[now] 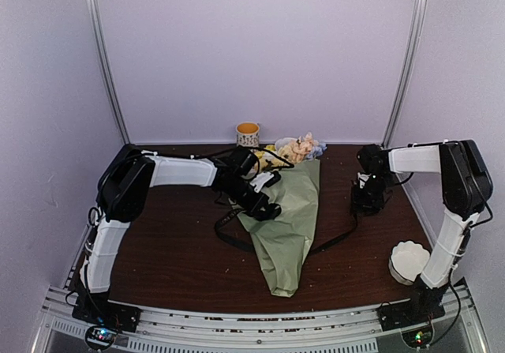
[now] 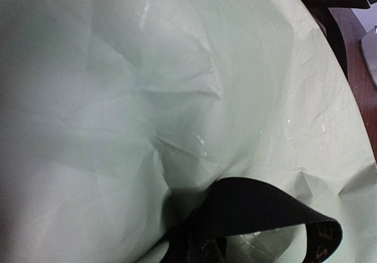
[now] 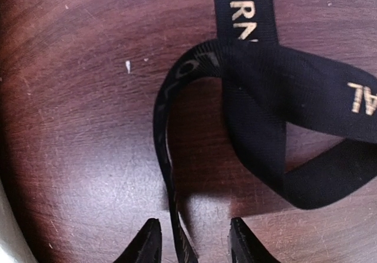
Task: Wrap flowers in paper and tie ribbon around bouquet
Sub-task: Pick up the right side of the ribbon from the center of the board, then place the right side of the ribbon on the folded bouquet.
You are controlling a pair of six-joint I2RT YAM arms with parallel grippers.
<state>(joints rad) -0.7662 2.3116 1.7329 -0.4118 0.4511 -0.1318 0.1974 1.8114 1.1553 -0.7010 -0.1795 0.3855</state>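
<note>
Locating the Ribbon Strand for the Right Hand

On the desk point(image 1: 173, 250), the paper point(image 1: 288, 219) lies as a cone with its long axis near-to-far and the flowers point(image 1: 298, 148) at the far end. The ribbon point(image 3: 259, 92) emerges on both sides. Left hand point(image 1: 264, 208): clenched at the cone's left edge. Right hand point(image 3: 195, 239): released, fingers astride one edge-on strand.

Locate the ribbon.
The ribbon lies right of centre: its right end loops on the table between the right gripper's fingertips; seen from above, it runs left to the paper cone.
</note>
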